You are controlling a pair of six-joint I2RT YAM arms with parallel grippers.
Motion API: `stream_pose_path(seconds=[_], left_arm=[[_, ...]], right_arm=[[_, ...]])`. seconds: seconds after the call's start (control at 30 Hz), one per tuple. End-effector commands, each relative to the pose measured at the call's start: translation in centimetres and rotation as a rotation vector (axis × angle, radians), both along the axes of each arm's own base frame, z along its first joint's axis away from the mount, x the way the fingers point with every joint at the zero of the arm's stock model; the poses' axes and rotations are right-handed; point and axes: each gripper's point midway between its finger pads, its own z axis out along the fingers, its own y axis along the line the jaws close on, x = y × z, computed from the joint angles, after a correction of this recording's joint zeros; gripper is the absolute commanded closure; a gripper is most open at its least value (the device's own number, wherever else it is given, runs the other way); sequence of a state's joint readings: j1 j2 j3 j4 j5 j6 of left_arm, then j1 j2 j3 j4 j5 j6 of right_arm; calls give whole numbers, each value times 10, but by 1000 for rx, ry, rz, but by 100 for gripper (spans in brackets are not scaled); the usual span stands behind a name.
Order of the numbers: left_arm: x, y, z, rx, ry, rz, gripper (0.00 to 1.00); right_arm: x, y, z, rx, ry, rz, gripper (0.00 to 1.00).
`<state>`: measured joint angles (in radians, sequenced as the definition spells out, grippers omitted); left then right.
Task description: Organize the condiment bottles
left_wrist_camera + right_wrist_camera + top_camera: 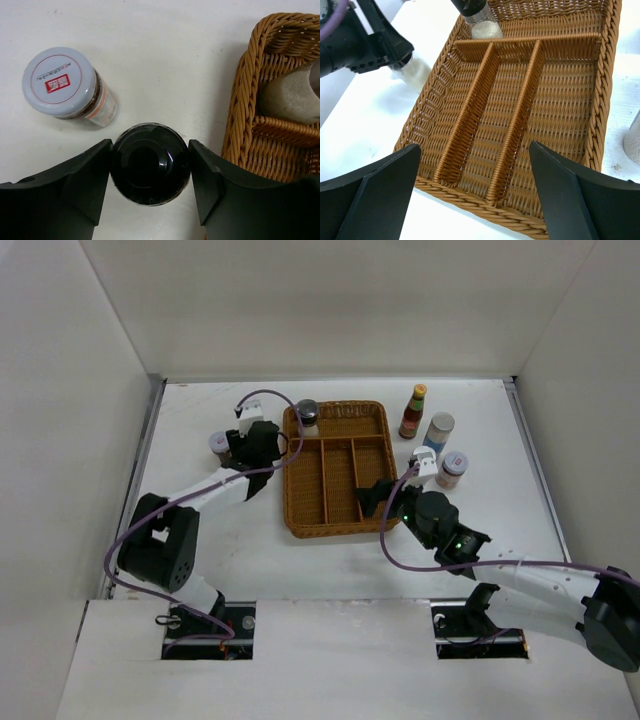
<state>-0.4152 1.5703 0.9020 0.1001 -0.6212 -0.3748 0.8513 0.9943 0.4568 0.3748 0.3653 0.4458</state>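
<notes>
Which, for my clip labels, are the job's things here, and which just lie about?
Job: red sauce bottle; blue-labelled cylinder; pale-lidded shaker; lilac-lidded jar; dark-capped jar in the wicker tray; black-capped jar, gripped.
Lying about: wicker tray; purple cables.

White-lidded jar (59, 81), red square stamp on lid, characters too small to read

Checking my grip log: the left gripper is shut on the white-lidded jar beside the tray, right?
No. The left gripper is shut on the black-capped jar; the white-lidded jar stands free next to it, beside the tray. The left wrist view shows it.
</notes>
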Motion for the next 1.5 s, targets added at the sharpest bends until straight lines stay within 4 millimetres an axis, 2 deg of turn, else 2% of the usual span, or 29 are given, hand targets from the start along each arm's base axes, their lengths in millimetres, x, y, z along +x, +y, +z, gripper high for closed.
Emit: stream_pose_path(seconds=[0.0,0.03,0.07,0.13,0.23,0.33,0.43,0.57,0.67,0.73,0.83,1.13,1.23,1.47], left_arm=[[-1,2,78,-65,-200,25,66],[-4,1,94,-75,-237,25,66],[-10,-3,125,-97,-306,15,67],[-18,-14,172,-135,-406,-13,67],[-22,-51,225,-209,-508,-110,67],[-13,-99,251,-251,-546,-228,67],[11,-138,256,-256,-545,-294,67],[53,-179,241,-220,-512,-342,67],[83,-210,219,-181,-477,-379,66],[100,-224,202,-151,-450,-390,66],[113,-238,176,-129,-420,-402,66],[125,-243,92,-100,-326,-398,64],[127,-239,78,-100,-323,-383,61],[121,-230,58,-84,-302,-365,44]], right_arm=[[2,0,19,63,-43,-6,4],[2,-1,19,64,-45,-11,4],[2,-2,19,64,-46,-15,4],[3,-4,19,65,-46,-25,3],[5,-7,18,64,-46,-43,3],[7,-11,17,61,-44,-63,3],[8,-16,19,71,-48,-82,3],[7,-21,20,83,-52,-93,3],[7,-21,21,85,-54,-94,3],[7,-21,20,85,-54,-93,3],[7,-22,21,87,-56,-95,3],[8,-21,19,84,-53,-94,3],[9,-22,17,78,-50,-96,3],[11,-27,19,82,-53,-112,2]])
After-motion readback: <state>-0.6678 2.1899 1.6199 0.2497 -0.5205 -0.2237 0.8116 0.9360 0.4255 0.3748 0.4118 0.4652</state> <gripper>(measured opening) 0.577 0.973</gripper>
